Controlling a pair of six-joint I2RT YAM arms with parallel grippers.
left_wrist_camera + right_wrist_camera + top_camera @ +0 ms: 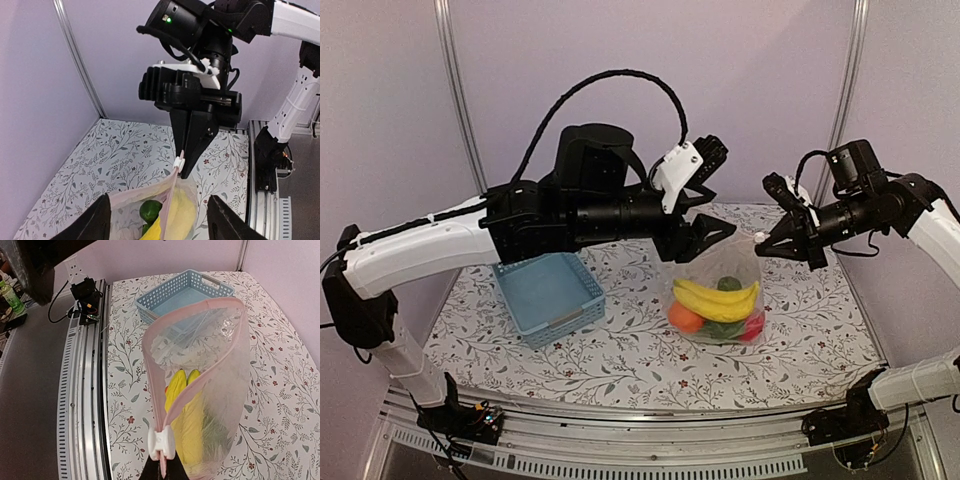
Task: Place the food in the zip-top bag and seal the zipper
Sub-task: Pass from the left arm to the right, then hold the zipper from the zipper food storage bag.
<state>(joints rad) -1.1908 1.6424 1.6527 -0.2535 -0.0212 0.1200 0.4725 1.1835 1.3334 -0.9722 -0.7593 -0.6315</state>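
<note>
The clear zip-top bag [725, 275] hangs upright over the table with the food inside: a yellow banana [715, 300], an orange [685, 317], green pieces [728, 284] and a red ball [753, 325]. My right gripper [762, 244] is shut on the end of the pink zipper [155, 375], just behind its white slider [161, 444]. The bag's mouth gapes open. My left gripper [710, 235] is open wide near my right gripper. Its fingers [102, 215] are still short of the mouth, not gripping it. The banana [182, 215] and a green piece [150, 210] show between them.
The light blue basket [548, 297] stands empty at the left of the flowered table [620, 360], and also shows in the right wrist view [185, 290]. Metal rails [85, 390] run along the table's near edge. Purple walls close in the back and sides.
</note>
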